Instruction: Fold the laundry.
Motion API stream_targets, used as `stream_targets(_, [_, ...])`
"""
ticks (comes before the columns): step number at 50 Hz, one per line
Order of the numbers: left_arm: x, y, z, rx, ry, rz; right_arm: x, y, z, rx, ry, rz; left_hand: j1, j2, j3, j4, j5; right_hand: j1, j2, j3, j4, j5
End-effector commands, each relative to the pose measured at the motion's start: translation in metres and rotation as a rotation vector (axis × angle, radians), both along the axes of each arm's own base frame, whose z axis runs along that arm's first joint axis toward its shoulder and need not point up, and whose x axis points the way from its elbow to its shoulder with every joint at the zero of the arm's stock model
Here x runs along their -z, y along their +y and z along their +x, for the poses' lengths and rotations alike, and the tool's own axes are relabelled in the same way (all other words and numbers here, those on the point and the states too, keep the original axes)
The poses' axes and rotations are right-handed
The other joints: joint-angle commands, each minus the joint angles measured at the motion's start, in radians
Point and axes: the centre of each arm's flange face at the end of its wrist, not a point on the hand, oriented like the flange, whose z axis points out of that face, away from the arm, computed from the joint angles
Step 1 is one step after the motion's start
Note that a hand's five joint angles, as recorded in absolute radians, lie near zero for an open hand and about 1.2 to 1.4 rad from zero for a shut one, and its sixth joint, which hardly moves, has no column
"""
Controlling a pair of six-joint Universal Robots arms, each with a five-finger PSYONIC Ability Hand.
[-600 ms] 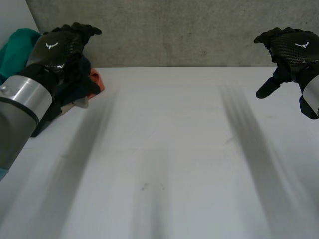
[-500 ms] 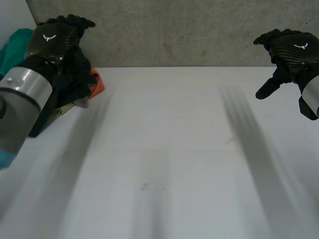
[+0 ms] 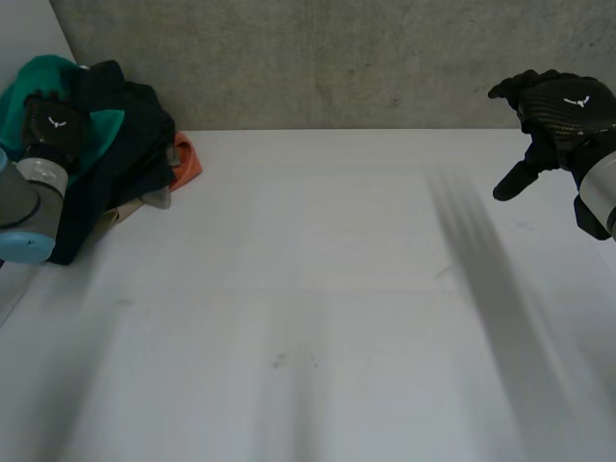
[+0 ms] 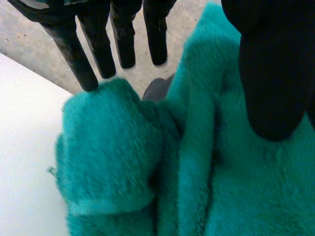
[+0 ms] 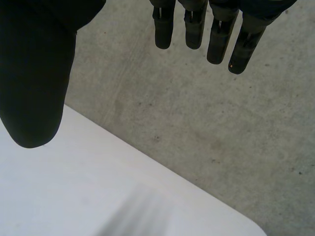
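Note:
A pile of laundry lies at the table's far left corner: a fluffy teal garment, dark navy cloth and an orange piece. My left hand hovers over the pile with fingers straight and thumb apart, open. In the left wrist view its fingertips hang just above the teal fleece, holding nothing. My right hand is raised at the far right, above the table, open and empty; in its wrist view the fingers and thumb are spread before the wall.
The white table stretches wide and bare between the hands. A grey concrete wall runs along the back edge. The table's rounded far right corner appears in the right wrist view.
My left hand has moved left and down, from in front of the dark cloth to over the teal garment at the pile's left side. The right hand has barely moved.

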Motion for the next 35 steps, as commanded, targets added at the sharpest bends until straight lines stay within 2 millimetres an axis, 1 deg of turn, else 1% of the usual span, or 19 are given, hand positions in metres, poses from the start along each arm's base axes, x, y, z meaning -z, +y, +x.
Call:
stream_targets(1, [0.009,-0.006,-0.002,0.006,0.002,-0.006,0.010,-0.004,0.001,0.000,0.020,0.024,0.952,0.967,0.976,0.972,0.968,-0.018,-0.042,-0.037,-0.057,-0.058])
stream_targets(5, [-0.025,0.003,-0.015,-0.003,0.016,-0.082,0.012,-0.003,0.001,-0.003,0.051,0.020,0.998,1.013,1.022,1.017,1.014,-0.018,-0.042,-0.037,-0.057,-0.058])
stream_targets(6, [-0.042,0.012,-0.023,-0.004,0.029,-0.124,0.012,-0.003,0.001,-0.003,0.056,0.018,0.998,1.013,1.022,1.017,1.014,-0.018,-0.042,-0.037,-0.057,-0.058])
stream_targets(9, [-0.069,0.029,-0.040,0.022,0.047,-0.199,0.013,-0.002,0.001,-0.004,0.068,0.018,0.998,1.013,1.022,1.017,1.014,-0.018,-0.042,-0.037,-0.057,-0.058])
stream_targets(10, [-0.084,0.042,-0.052,0.048,0.059,-0.244,0.013,-0.002,0.001,-0.004,0.068,0.019,0.998,1.013,1.022,1.017,1.014,-0.018,-0.042,-0.037,-0.057,-0.058])
stream_targets(12, [-0.097,0.057,-0.064,0.077,0.076,-0.282,0.013,-0.002,0.001,-0.004,0.068,0.019,0.998,1.013,1.022,1.017,1.014,-0.018,-0.042,-0.037,-0.057,-0.058])
stream_targets(13, [-0.108,0.073,-0.077,0.111,0.097,-0.304,0.013,-0.003,0.001,-0.004,0.068,0.018,0.998,1.013,1.022,1.017,1.014,-0.018,-0.042,-0.037,-0.057,-0.058])
stream_targets(16, [-0.120,0.103,-0.103,0.186,0.133,-0.306,0.012,-0.003,0.001,-0.002,0.067,0.015,0.998,1.013,1.022,1.017,1.014,-0.018,-0.042,-0.037,-0.057,-0.058])
stream_targets(17, [-0.126,0.125,-0.122,0.246,0.163,-0.294,0.012,-0.003,0.001,-0.002,0.067,0.013,0.998,1.013,1.022,1.017,1.014,-0.018,-0.042,-0.037,-0.057,-0.058])
stream_targets(19, [-0.131,0.149,-0.143,0.316,0.204,-0.278,0.011,-0.003,0.001,-0.002,0.067,0.010,0.998,1.013,1.022,1.017,1.014,-0.018,-0.042,-0.037,-0.057,-0.058])
stream_targets(20, [-0.131,0.162,-0.153,0.352,0.224,-0.263,0.010,-0.004,0.001,-0.002,0.065,0.009,0.998,1.013,1.022,1.017,1.014,-0.018,-0.042,-0.037,-0.057,-0.058])
stream_targets(21, [-0.130,0.186,-0.171,0.421,0.267,-0.224,0.010,-0.003,0.001,-0.002,0.065,0.008,0.998,1.013,1.022,1.017,1.014,-0.018,-0.042,-0.037,-0.057,-0.058])
stream_targets(24, [-0.121,0.223,-0.195,0.522,0.335,-0.124,0.009,-0.003,0.001,-0.002,0.064,0.005,0.998,1.013,1.022,1.017,1.014,-0.018,-0.042,-0.037,-0.057,-0.058])
stream_targets(25, [-0.111,0.247,-0.208,0.585,0.381,-0.031,0.009,-0.003,0.001,-0.002,0.063,0.005,0.998,1.013,1.022,1.017,1.014,-0.018,-0.042,-0.037,-0.057,-0.058])
stream_targets(28, [-0.093,0.283,-0.225,0.674,0.446,0.128,0.008,-0.003,0.001,-0.002,0.063,0.002,0.998,1.013,1.022,1.017,1.014,-0.018,-0.042,-0.037,-0.057,-0.058])
stream_targets(29, [-0.082,0.306,-0.235,0.727,0.500,0.242,0.008,-0.003,0.001,-0.002,0.064,0.003,0.807,0.821,0.830,0.826,0.822,-0.018,-0.042,-0.037,-0.057,-0.058])
stream_targets(31, [-0.074,0.322,-0.241,0.767,0.546,0.328,0.008,-0.004,0.001,-0.001,0.062,0.001,0.311,0.326,0.335,0.331,0.327,-0.018,-0.042,-0.037,-0.057,-0.058])
stream_targets(32, [-0.071,0.334,-0.245,0.793,0.588,0.397,0.008,-0.004,0.001,-0.001,0.062,0.002,-0.191,-0.177,-0.168,-0.172,-0.176,-0.018,-0.042,-0.037,-0.057,-0.058])
stream_targets(35, [-0.071,0.340,-0.246,0.802,0.641,0.455,0.008,-0.003,0.001,-0.006,0.062,0.002,-0.224,-0.209,-0.200,-0.204,-0.208,-0.018,-0.042,-0.037,-0.057,-0.058])
